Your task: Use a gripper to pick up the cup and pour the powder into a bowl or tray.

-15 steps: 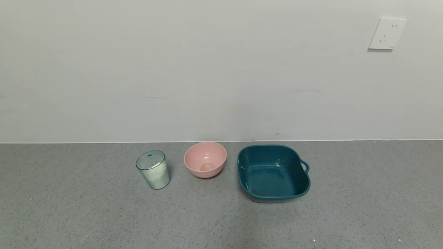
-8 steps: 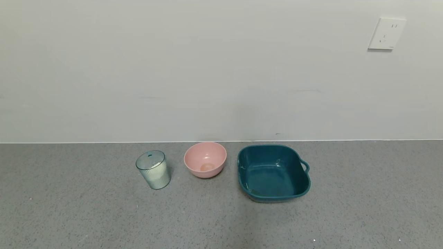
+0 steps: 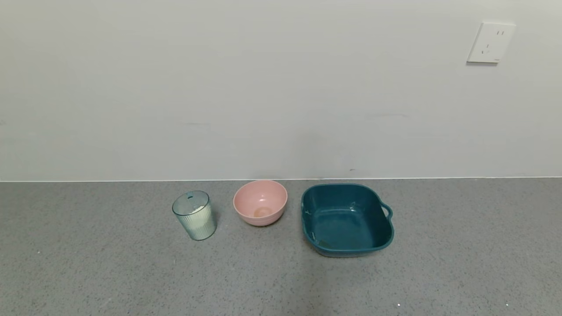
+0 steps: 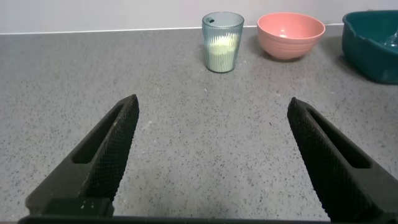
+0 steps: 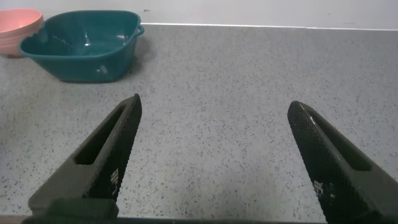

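Note:
The ribbed pale blue-green cup [image 3: 194, 215] stands upright on the grey counter, with white powder [image 3: 198, 210] inside. It also shows in the left wrist view [image 4: 222, 42], straight ahead of my left gripper [image 4: 212, 106], which is open, empty and well short of it. The pink bowl [image 3: 260, 202] stands just right of the cup and holds no powder; it shows in the left wrist view [image 4: 290, 34] too. My right gripper [image 5: 214, 106] is open and empty over bare counter, off to the right of the tray. Neither gripper shows in the head view.
A dark teal squarish tray [image 3: 346, 218] with a side handle stands right of the bowl, also in the right wrist view [image 5: 81, 43]. A white wall rises just behind the row, with a socket [image 3: 490, 42] at upper right. Grey counter [image 3: 281, 281] lies in front.

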Tool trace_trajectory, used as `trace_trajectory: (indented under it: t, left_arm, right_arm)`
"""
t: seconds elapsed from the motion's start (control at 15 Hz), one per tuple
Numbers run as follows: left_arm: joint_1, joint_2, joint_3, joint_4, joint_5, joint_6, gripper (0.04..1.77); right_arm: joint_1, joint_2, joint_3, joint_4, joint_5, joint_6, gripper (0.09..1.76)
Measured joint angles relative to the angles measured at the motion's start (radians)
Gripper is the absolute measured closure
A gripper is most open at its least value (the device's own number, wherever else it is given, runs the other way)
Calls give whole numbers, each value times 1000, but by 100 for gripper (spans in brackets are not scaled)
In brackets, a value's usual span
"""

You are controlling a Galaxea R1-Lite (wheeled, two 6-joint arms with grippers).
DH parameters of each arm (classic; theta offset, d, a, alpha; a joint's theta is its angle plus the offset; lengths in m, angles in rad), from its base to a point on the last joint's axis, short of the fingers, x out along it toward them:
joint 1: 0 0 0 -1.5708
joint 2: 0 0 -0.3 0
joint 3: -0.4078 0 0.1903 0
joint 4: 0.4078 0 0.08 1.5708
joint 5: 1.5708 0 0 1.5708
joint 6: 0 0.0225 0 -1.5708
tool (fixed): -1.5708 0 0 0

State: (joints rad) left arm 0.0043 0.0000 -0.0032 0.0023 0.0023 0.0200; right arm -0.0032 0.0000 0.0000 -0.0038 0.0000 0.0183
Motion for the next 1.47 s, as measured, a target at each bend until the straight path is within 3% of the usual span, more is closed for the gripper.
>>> trace_trajectory:
  t: [0.2,0.33,0.67,1.47]
  left_arm:
    - [0,4,-72,-61,-15,-16,9]
    - [-1,15,-135,-55,-24,54,9]
    - [-1,113,-272,-49,-56,66,9]
    - [0,718,-575,10,-48,65,9]
  right_arm:
    - [0,0,0,0,0,0,14]
    - [0,0,0,0,0,0,14]
    - [0,0,0,0,0,0,14]
    - [0,0,0,0,0,0,14]
